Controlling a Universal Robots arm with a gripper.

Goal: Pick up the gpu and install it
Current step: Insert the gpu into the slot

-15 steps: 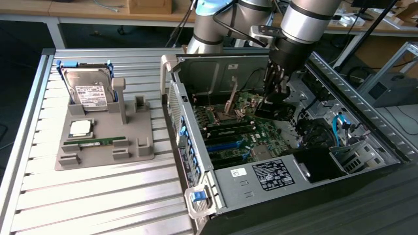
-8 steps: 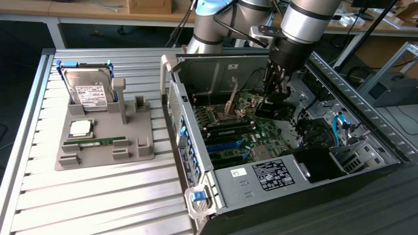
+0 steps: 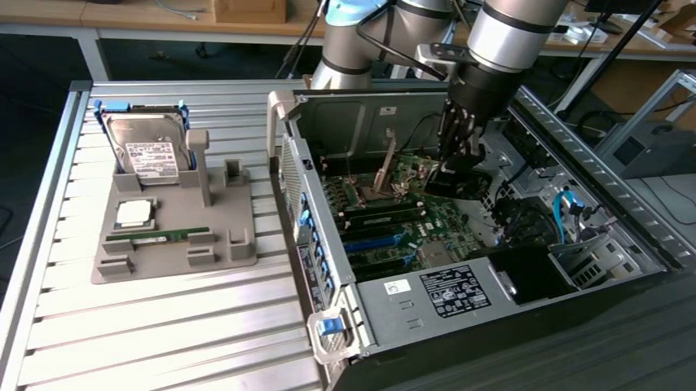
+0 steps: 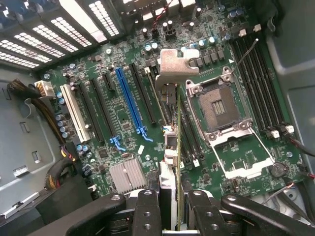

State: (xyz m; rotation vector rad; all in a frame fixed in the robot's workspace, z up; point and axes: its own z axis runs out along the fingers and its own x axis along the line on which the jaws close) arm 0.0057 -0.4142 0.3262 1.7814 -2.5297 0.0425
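Fingers [image 3: 462,151] reach down inside an open computer case [image 3: 609,204] in the exterior view, closed on the gpu [image 3: 455,181] just below them. Wrist view: fingers [image 4: 170,204] clamp the gpu [image 4: 170,118] edge-on, upright above the motherboard [image 4: 123,142] slots, its silvery bracket farthest from them.

Gpu [image 4: 172,162] seen edge-on, faces hidden; hand [image 4: 170,204] cut off by frame edge.

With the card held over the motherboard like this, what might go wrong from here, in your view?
The claw grips the thin green gpu card with the silvery bracket edge-on beside the black expansion slots; slight misalignment might jam its edge. It hangs close to the open silver CPU socket, which it might strike.
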